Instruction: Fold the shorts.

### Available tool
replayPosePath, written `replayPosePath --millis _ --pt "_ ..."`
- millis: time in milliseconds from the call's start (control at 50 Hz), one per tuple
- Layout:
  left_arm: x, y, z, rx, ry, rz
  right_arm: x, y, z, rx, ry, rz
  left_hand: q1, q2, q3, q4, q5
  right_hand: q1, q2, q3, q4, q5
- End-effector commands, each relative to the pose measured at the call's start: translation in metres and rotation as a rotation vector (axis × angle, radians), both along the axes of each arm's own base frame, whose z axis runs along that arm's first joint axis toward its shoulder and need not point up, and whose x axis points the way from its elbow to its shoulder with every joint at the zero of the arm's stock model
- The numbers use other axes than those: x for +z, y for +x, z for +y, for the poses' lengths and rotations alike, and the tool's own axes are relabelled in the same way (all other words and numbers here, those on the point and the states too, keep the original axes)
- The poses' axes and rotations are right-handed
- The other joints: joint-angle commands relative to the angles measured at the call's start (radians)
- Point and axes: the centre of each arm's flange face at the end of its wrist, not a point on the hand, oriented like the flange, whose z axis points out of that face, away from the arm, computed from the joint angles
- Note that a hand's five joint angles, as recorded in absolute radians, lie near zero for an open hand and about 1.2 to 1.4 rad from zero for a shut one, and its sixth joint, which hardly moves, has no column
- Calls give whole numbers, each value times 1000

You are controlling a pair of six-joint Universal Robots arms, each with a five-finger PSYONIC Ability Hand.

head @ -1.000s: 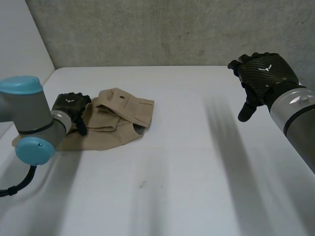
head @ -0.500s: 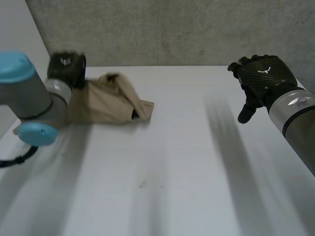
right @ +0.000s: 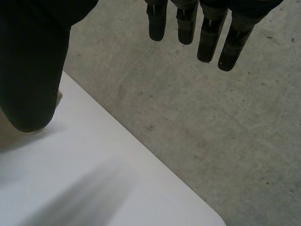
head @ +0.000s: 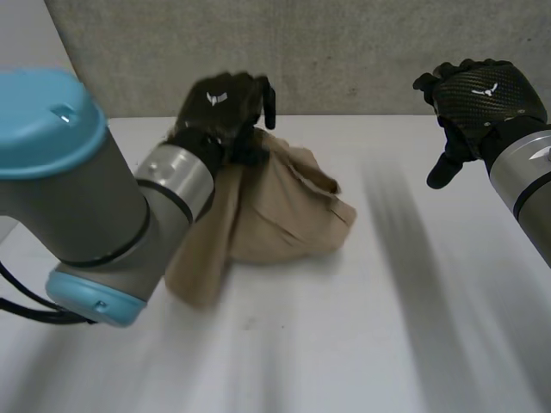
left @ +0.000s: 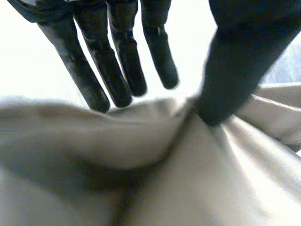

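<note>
1. The robot's black left hand (head: pixel 225 107) was held up above the far left part of the white table (head: pixel 362 344), at the end of its grey arm with a light-blue cap (head: pixel 52 112).
2. It pinched the top of the tan cotton shorts (head: pixel 275 215). In the left wrist view, its straight fingers (left: pixel 117 70) lay on one side of a fold and its thumb pressed in from the other.
3. The shorts hung from that hand in a bunched drape, and their lower part rested on the table left of centre.
4. The black right hand (head: pixel 482 99) hovered over the table's far right, well apart from the shorts.
5. Its fingers (right: pixel 188 23) were straight and spread from the thumb, holding nothing, before a grey concrete wall (head: pixel 344 52).
</note>
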Motion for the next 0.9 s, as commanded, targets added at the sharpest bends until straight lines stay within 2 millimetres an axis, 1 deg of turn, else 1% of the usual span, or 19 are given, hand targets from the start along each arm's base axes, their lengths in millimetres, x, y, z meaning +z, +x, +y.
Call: replayPosePath --millis 20,80,160,260,300,320,360,380,420,440,460,540,600,660,680,740,780,900 --pt "-24 27 -29 131 39 -80 -5 2 2 15 22 12 -134 -165 -171 -177 -180 39 -23 -40 -61 -64" --pt "-27 38 -32 165 54 -104 -14 5 4 44 64 28 -207 -239 -244 -251 -254 39 -23 -40 -61 -64" --pt "-35 49 -19 170 114 -155 -31 10 7 94 168 61 -290 -321 -326 -333 -336 39 -23 -40 -61 -64" --pt "-51 61 2 161 202 -211 -42 8 13 128 272 88 -384 -415 -420 -427 -430 39 -23 -40 -61 -64" --pt "-53 64 7 159 212 -218 -52 8 16 140 331 98 -390 -421 -426 -433 -436 39 -23 -40 -61 -64" --pt "-56 66 13 153 222 -225 -55 8 17 144 348 101 -390 -421 -426 -433 -436 39 -23 -40 -61 -64" --pt "-57 66 19 147 226 -229 -62 8 18 147 374 105 -387 -418 -423 -430 -433 39 -23 -40 -61 -64" --pt "-57 67 21 144 227 -228 -68 7 20 142 398 112 -390 -421 -426 -433 -436 39 -23 -40 -61 -64" --pt "-55 64 31 124 224 -229 -76 6 21 138 422 118 -390 -421 -426 -433 -436 39 -23 -40 -61 -64" --pt "-53 63 35 114 219 -227 -83 5 23 142 438 119 -390 -421 -426 -433 -436 39 -23 -40 -61 -64" --pt "-51 59 44 90 211 -226 -87 5 23 140 445 119 -390 -421 -426 -433 -436 39 -23 -40 -61 -64" --pt "-48 55 63 46 202 -226 -107 2 21 122 477 103 -404 -436 -441 -448 -451 39 -23 -40 -61 -64" --pt "-52 55 67 38 210 -235 -121 3 21 113 506 76 -422 -453 -459 -466 -468 39 -23 -40 -61 -64" --pt "-55 54 68 33 214 -245 -128 4 20 103 529 45 -419 -451 -456 -463 -466 49 -13 -30 -51 -54" --pt "-55 53 69 29 214 -245 -131 4 19 98 544 20 -416 -448 -453 -460 -463 90 28 11 -10 -14" --pt "-61 51 67 26 227 -258 -136 6 19 88 570 -11 -407 -439 -444 -451 -454 102 40 23 2 -1" --pt "-66 50 65 24 239 -267 -144 7 19 83 601 -25 -399 -430 -435 -442 -445 102 40 23 2 -1" --pt "-78 47 63 19 268 -293 -160 9 18 73 651 -21 -346 -377 -382 -389 -392 99 37 20 -1 -4"
